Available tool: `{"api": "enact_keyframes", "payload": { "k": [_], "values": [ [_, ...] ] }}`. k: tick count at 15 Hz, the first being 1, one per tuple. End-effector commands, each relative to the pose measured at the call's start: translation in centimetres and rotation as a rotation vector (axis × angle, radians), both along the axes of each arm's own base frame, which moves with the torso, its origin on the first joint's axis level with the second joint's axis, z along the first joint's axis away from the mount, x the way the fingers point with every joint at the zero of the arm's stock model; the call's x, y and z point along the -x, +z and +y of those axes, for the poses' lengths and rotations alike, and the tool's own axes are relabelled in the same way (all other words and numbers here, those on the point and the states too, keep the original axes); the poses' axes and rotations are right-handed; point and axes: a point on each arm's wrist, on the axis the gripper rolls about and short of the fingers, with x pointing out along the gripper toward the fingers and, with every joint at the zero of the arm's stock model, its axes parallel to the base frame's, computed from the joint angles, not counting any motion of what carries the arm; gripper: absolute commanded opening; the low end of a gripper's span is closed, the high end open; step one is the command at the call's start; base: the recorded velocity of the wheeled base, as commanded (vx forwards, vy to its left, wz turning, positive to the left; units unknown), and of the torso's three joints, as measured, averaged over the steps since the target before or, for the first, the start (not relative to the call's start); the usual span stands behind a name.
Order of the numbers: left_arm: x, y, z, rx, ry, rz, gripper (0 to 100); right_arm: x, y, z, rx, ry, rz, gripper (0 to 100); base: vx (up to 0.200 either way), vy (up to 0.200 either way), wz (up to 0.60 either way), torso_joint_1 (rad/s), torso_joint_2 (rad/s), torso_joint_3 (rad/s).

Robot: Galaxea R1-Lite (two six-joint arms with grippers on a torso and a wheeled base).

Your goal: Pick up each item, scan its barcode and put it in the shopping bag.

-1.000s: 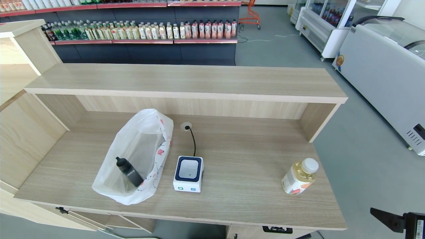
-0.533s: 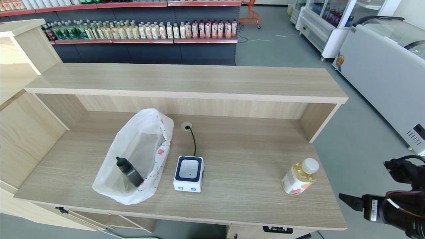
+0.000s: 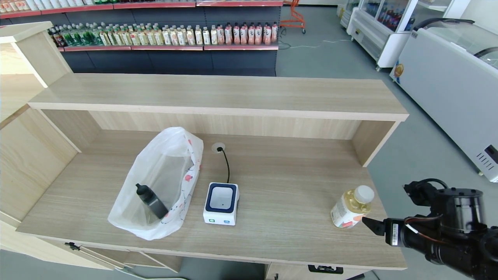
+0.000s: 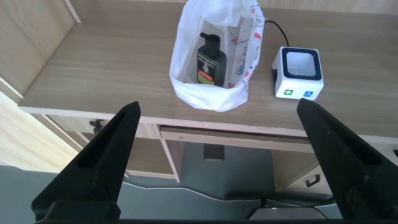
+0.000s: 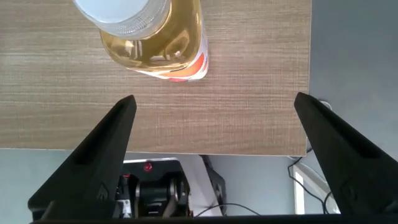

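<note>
Right gripper [image 5: 214, 102], jaws wide, sits just beside the bottle [image 3: 351, 208] at the counter [image 3: 288, 182] edge; left gripper [image 4: 217, 109] gapes too, empty.

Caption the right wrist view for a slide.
Open pincer facing the yellow bottle on the wooden counter.

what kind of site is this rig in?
Most likely a small convenience store, at the till. Shelves of bottled drinks line the back, chest freezers stand on the robot's right, and the checkout counter carries a barcode scanner and a shopping bag.
</note>
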Motion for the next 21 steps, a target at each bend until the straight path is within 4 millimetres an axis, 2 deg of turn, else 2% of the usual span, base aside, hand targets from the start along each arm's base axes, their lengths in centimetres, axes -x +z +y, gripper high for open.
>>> {"api": "enact_keyframes", "payload": {
  "k": [1,7,9,16,21],
  "values": [
    [0.0,0.0,0.0,0.000,0.000,0.000,100,-0.8,-1.3,0.6,0.012,0.021,0.037,100,0.000,0.000,0.00,0.000,0.00,0.000],
    [0.0,0.0,0.0,0.000,0.000,0.000,100,-2.3,-2.5,1.9,-0.012,0.063,-0.033,100,0.000,0.000,0.00,0.000,0.00,0.000],
    [0.0,0.0,0.0,0.000,0.000,0.000,100,-3.3,-3.6,2.7,-0.012,0.086,-0.054,100,0.000,0.000,0.00,0.000,0.00,0.000],
    [0.0,0.0,0.0,0.000,0.000,0.000,100,-5.7,-5.4,4.0,-0.028,0.108,-0.121,100,0.000,0.000,0.00,0.000,0.00,0.000],
    [0.0,0.0,0.0,0.000,0.000,0.000,100,-7.6,-5.9,5.8,-0.047,0.142,-0.176,100,0.000,0.000,0.00,0.000,0.00,0.000]
  ]
}}
